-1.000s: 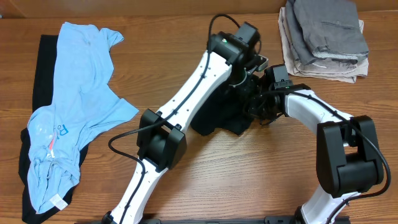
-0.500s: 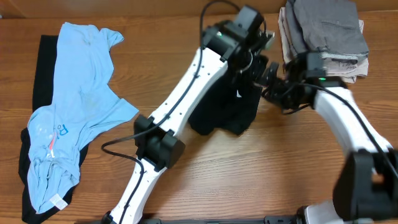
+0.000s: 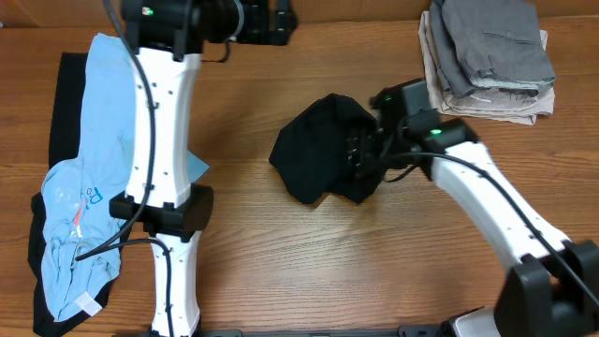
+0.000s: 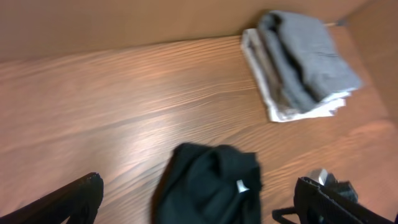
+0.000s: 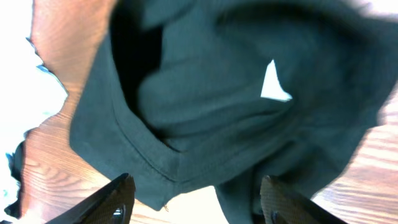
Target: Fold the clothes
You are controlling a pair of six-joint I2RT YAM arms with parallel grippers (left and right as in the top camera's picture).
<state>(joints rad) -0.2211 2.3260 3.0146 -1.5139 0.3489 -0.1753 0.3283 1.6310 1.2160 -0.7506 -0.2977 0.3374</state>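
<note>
**Item 1, black garment**: It lay crumpled in a loose heap on the table, with its small white label turned up. It sat directly ahead of the right gripper.

**Item 2, right gripper:** The jaws stood parted and the fingers were well apart. The black cloth lay below them, and nothing was pinched or lifted. Whether the cloth touched the pads could not be told.

**Item 3, left gripper**: The jaws were spread fully and held nothing. The black heap lay below and ahead of it, apart from it.

**Item 4, light blue T-shirt**: It lay rumpled and spread out, off to the left gripper's left and well apart from both grippers.

**Item 5, second black garment**: It lay flat beneath the T-shirt, with its edges showing.

**Item 6, folded pile**: This was grey and pale cloth, beyond the right gripper and to its right. It was near the gripper but not touching it.
</note>
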